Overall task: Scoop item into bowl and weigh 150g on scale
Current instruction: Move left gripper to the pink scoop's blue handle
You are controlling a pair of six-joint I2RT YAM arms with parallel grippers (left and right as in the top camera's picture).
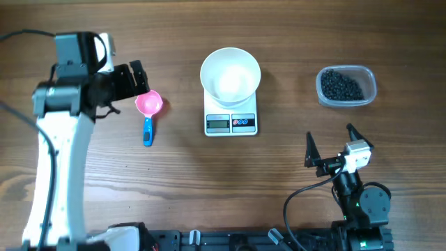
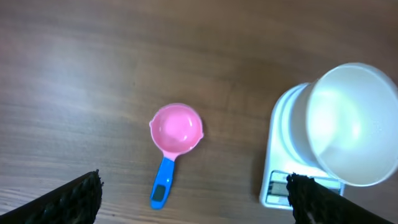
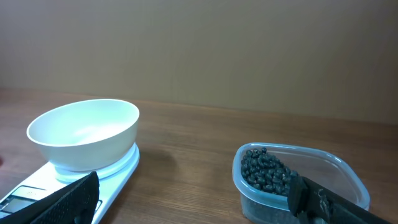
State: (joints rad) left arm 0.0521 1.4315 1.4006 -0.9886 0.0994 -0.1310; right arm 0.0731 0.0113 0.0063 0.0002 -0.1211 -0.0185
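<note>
A brown wooden table (image 1: 293, 42) with visible grain and a few dark knots filled the scene, while behind it rose a plain beige wall (image 3: 249, 50), evenly and softly lit.

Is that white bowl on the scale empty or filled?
Empty: the bowl shows only bare white inside; the black beans sit in the clear tub.

no readable text anywhere, scale (image 1: 231, 120) display too small and blurred to read digits, buttons unlabelled at this size, no brand marks
</note>
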